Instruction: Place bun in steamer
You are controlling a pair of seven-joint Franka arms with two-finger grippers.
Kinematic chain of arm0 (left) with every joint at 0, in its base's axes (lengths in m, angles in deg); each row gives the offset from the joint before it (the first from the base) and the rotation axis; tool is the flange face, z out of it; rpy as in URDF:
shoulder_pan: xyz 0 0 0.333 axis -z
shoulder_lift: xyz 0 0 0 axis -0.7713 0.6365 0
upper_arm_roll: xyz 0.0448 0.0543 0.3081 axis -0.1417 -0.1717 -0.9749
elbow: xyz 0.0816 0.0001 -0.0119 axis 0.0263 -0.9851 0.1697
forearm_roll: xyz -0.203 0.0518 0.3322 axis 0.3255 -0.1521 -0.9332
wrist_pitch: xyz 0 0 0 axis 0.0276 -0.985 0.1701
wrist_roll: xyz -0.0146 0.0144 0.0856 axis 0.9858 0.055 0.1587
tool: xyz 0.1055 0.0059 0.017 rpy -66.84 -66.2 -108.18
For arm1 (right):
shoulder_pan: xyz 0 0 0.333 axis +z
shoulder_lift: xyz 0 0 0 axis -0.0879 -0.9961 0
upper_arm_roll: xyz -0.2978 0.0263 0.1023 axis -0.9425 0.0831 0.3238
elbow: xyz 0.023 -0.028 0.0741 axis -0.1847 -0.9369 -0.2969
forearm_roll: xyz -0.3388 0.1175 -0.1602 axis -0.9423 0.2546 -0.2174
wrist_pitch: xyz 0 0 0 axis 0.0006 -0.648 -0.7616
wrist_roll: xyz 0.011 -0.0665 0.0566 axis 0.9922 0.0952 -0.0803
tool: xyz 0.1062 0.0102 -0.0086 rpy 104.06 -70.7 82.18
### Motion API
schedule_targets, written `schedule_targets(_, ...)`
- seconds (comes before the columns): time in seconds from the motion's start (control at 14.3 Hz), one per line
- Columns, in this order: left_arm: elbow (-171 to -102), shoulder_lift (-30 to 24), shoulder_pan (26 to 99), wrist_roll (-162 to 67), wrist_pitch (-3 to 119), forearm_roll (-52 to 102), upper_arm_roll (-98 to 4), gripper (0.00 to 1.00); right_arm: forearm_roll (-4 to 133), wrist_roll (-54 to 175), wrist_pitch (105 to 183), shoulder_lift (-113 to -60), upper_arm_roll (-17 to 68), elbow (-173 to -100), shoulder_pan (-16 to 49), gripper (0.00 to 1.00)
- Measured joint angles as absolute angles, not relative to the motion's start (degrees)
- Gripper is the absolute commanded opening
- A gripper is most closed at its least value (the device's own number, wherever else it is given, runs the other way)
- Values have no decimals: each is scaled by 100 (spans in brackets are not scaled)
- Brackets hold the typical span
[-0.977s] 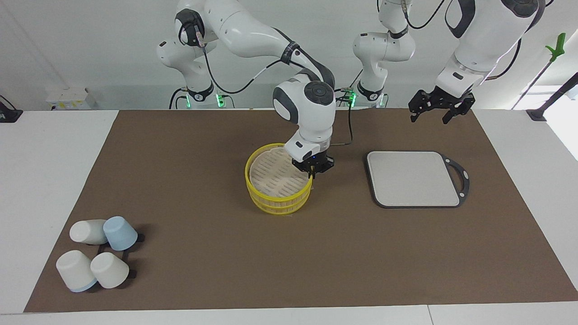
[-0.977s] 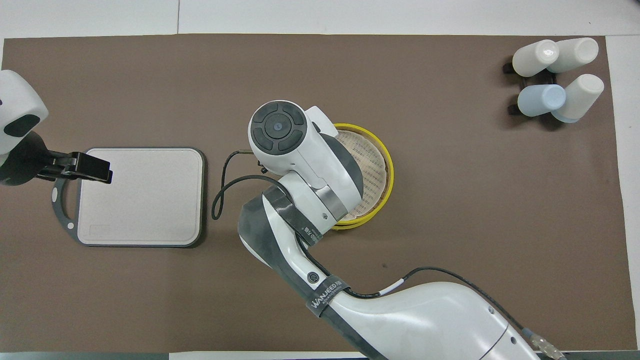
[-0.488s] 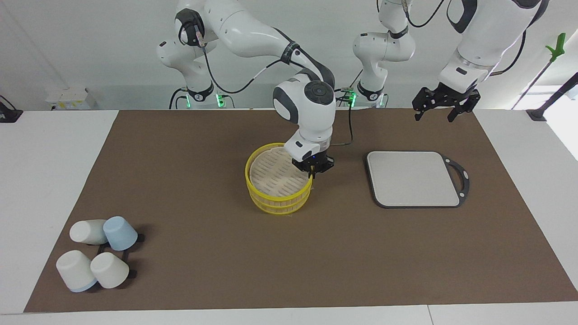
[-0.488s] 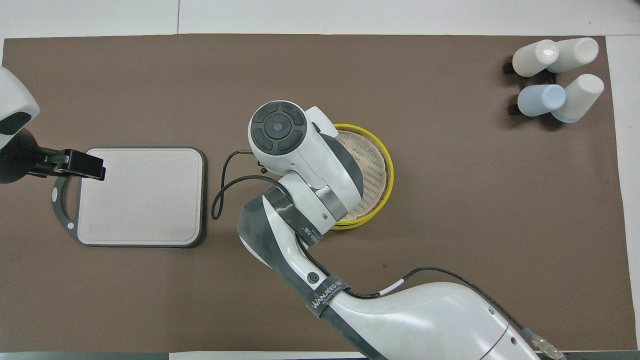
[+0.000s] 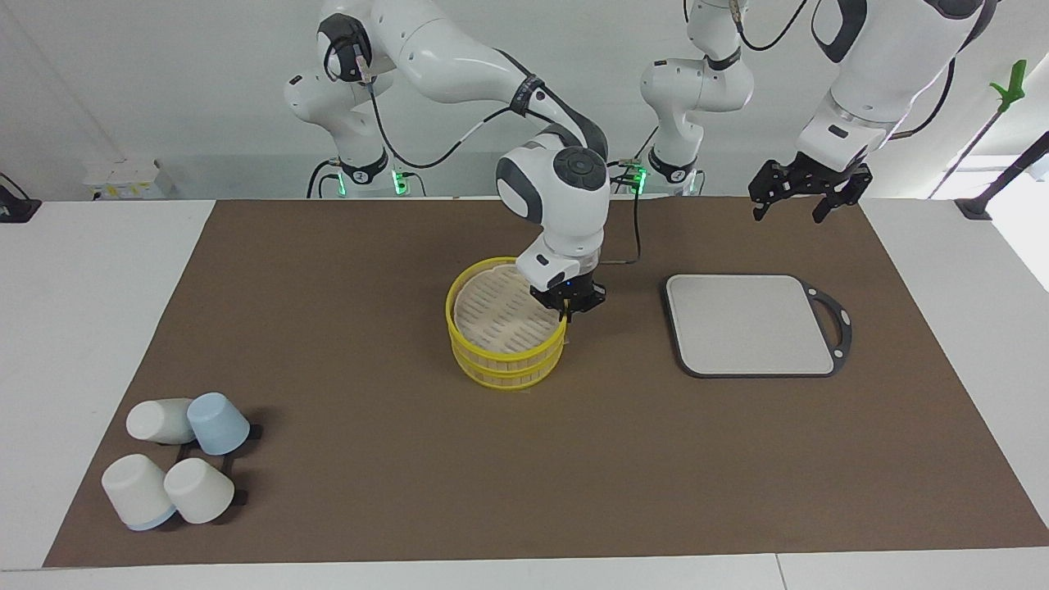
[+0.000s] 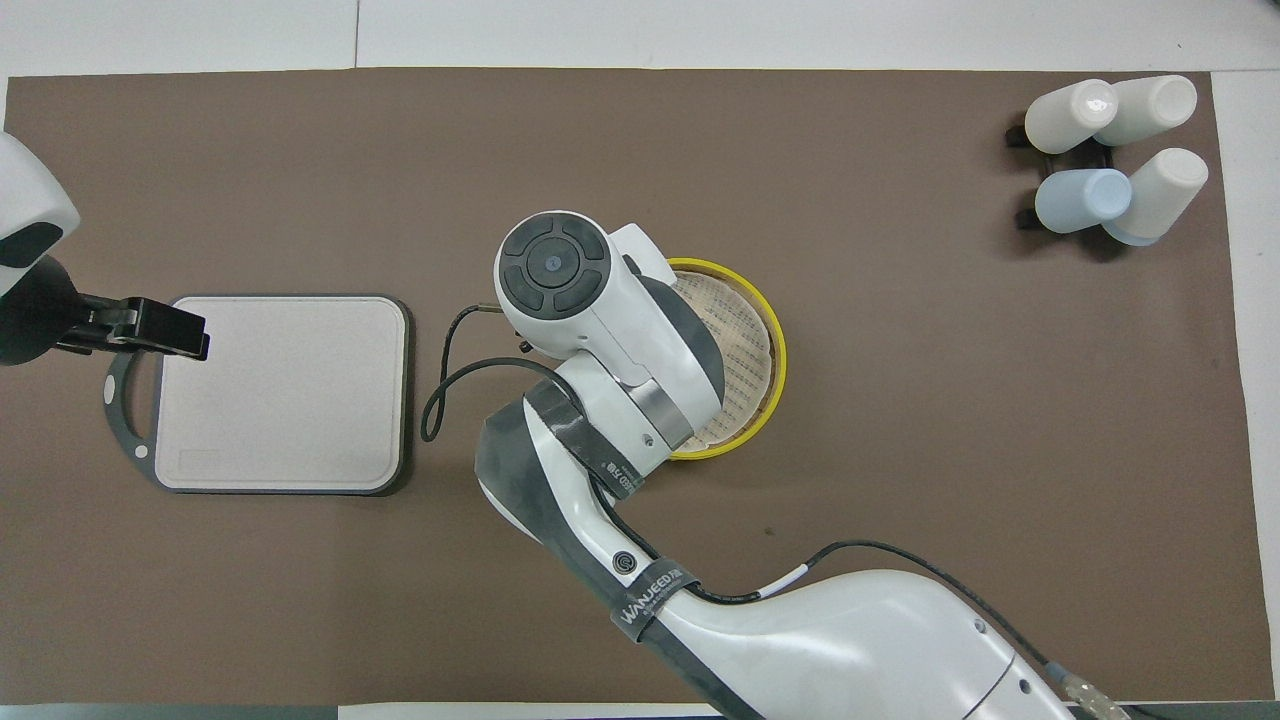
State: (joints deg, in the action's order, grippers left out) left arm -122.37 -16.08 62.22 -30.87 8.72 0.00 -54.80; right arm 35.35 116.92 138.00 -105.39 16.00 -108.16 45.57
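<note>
1. A yellow-rimmed steamer [image 6: 768, 330] sits mid-mat, largely covered by the right arm [image 6: 600, 330].
2. A grey board [image 6: 280, 395] lies toward the left arm's end.
3. Four cups [image 6: 1115, 155] cluster at the far corner, right arm's end.

The right gripper [image 5: 567, 312] sits at the steamer [image 5: 506, 340] rim, its arm covering part of the basket; open mat lies around.

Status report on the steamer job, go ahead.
Right gripper shut on the steamer lid at its rim. Left gripper open, waiting above the grey board. No bun in sight. Nothing blocking.
</note>
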Motion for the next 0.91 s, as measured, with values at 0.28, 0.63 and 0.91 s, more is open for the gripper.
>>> schedule_targets(0.28,-12093,-1483,6219,-3087,852,-4,-5501,100,3536,11699,13804,-10532,1601,-10831,4569,100)
schedule_targets(0.63,-11908,-1425,6162,-3087,750,-15,-5496,100,3510,11648,13803,-10359,1519,-10780,4448,100)
schedule_targets(0.91,-11812,-1439,6144,-3087,750,-15,-5486,100,3435,9442,13287,-9837,1465,-10762,3362,100)
